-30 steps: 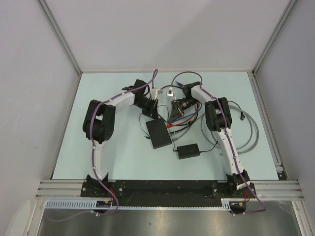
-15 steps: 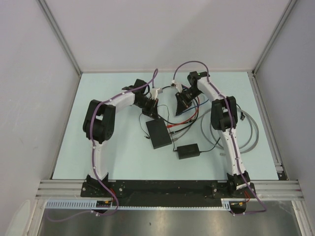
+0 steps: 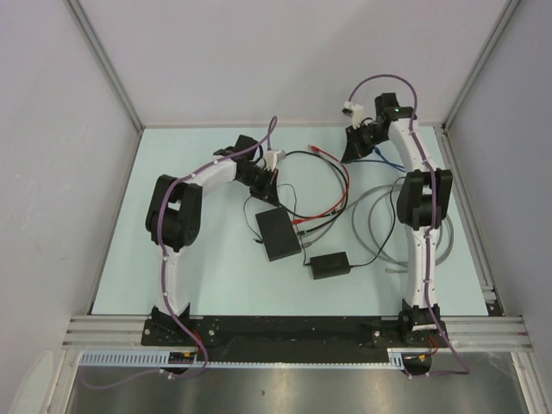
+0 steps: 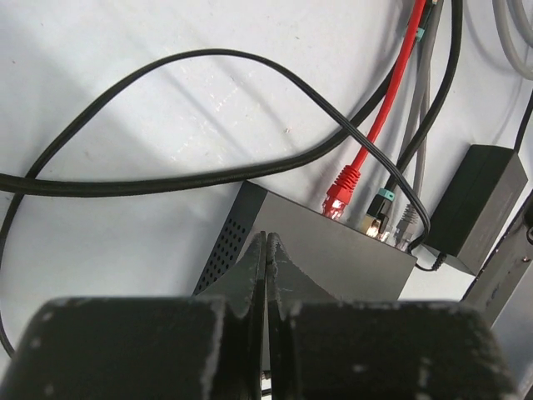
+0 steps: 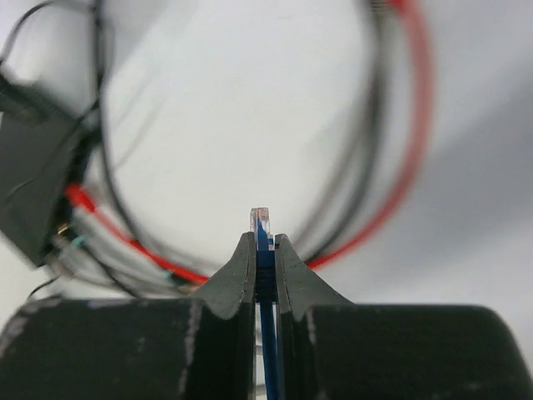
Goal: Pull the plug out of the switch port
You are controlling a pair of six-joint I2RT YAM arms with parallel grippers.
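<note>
The flat black switch box (image 3: 278, 235) lies mid-table and also shows in the left wrist view (image 4: 333, 254). A red plug (image 4: 341, 193), a teal-collared plug (image 4: 381, 207) and a grey one sit in its port edge. My left gripper (image 3: 266, 183) (image 4: 266, 239) is shut and empty over the box's back short end, next to the port edge; I cannot tell if it touches. My right gripper (image 3: 354, 144) (image 5: 264, 242) is raised at the far right, away from the box. It is shut on the clear plug (image 5: 261, 220) of a blue cable (image 5: 267, 350), which is free of any socket.
A black power-adapter brick (image 3: 329, 264) (image 4: 479, 204) lies right of the switch. Red (image 3: 338, 194) and black cables loop behind the switch. A grey cable coil (image 3: 435, 235) lies at the right by my right arm. Cell walls stand on three sides.
My right gripper has moved from beside the switch up and away to the far right, carrying the blue cable's plug with it. The left arm has barely moved.
</note>
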